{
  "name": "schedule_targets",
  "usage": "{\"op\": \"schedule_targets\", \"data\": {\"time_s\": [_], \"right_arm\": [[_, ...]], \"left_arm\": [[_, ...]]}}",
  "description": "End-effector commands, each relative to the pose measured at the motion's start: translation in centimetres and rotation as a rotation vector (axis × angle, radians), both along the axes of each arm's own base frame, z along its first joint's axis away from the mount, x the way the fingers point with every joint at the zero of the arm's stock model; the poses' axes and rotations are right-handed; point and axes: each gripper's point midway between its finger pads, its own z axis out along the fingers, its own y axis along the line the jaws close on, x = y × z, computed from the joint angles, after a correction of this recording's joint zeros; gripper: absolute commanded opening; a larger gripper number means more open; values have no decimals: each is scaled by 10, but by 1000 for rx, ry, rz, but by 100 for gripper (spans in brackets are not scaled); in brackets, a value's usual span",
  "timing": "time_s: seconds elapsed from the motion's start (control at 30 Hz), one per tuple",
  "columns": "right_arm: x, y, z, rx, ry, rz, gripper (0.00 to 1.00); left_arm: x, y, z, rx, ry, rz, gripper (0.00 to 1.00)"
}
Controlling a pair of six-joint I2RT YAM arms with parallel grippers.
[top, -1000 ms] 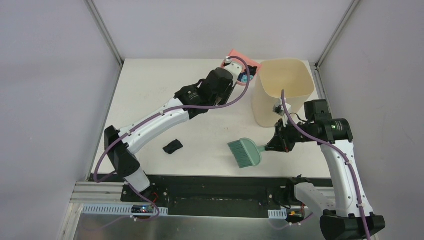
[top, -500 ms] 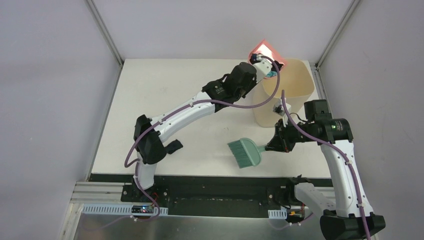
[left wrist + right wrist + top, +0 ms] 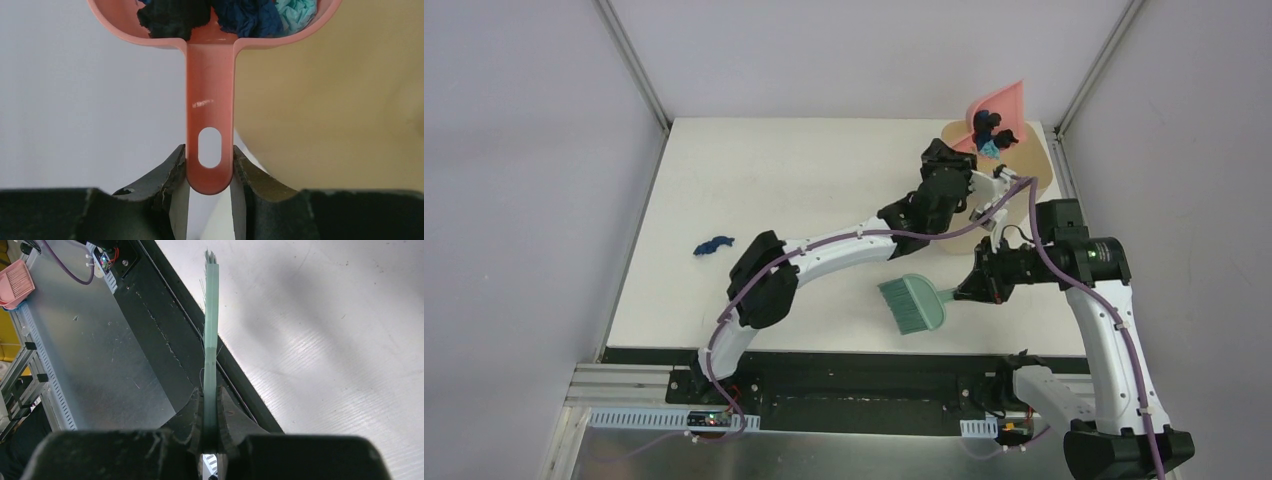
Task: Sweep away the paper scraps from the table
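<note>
Table [image 3: 754, 180], white, carries a beige bin [image 3: 325, 125] at its 1 o'clock corner; the bin's inside is mostly hidden behind the dustpan. Above the bin's rim the left gripper [image 3: 209, 167] clamps its jaws on the handle of a tilted pink dustpan [image 3: 209, 100]. The dustpan holds black, dark blue and light teal paper scraps [image 3: 240, 12]. At 5 o'clock the right gripper [image 3: 210, 412] pinches a teal hand brush [image 3: 914, 305]. One dark blue scrap [image 3: 714, 244] lies on the table at 9 o'clock.
</note>
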Motion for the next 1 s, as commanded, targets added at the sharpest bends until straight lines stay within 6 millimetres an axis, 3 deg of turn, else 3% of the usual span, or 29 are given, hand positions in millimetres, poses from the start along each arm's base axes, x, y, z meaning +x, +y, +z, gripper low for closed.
{"op": "schedule_targets", "data": {"time_s": [0.0, 0.1, 0.5, 0.7, 0.87, 0.97], "right_arm": [[7, 5, 6, 27, -35, 19, 0], [7, 5, 7, 28, -38, 17, 0], [6, 5, 9, 30, -43, 15, 0], [5, 5, 10, 31, -51, 13, 0], [3, 5, 13, 34, -54, 13, 0], [2, 4, 14, 29, -56, 11, 0]], "left_arm": [[-11, -17, 55, 176, -425, 42, 0], [-18, -20, 57, 196, -539, 36, 0], [-23, -19, 67, 189, -567, 30, 0], [-24, -10, 87, 138, -580, 49, 0], [-14, 12, 101, 20, -488, 119, 0], [-4, 38, 115, -96, -437, 192, 0]]}}
